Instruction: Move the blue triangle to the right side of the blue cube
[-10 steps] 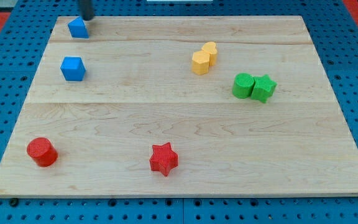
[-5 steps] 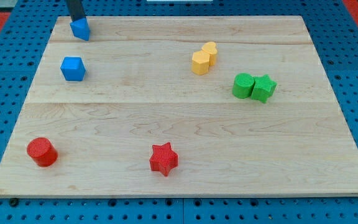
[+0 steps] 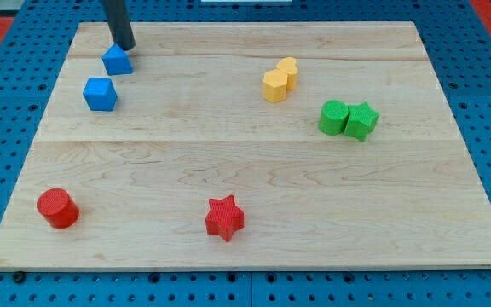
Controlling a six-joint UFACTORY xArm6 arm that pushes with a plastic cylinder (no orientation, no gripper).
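The blue triangle [image 3: 118,60] lies near the view's top left of the wooden board [image 3: 245,170]. The blue cube [image 3: 100,94] sits just below it and slightly to the left, a small gap between them. My tip [image 3: 124,47] comes down from the view's top and touches the triangle's upper right edge. The rod's upper part runs out of the frame.
Two yellow blocks [image 3: 280,79] touch each other at the upper middle right. A green cylinder [image 3: 333,117] and a green star [image 3: 362,120] sit together at the right. A red cylinder [image 3: 57,208] is at the lower left, a red star [image 3: 224,217] at the bottom middle.
The blue triangle has slid down and slightly right, closer to the blue cube. My tip has followed it downward and shifted from its left side to its upper right.
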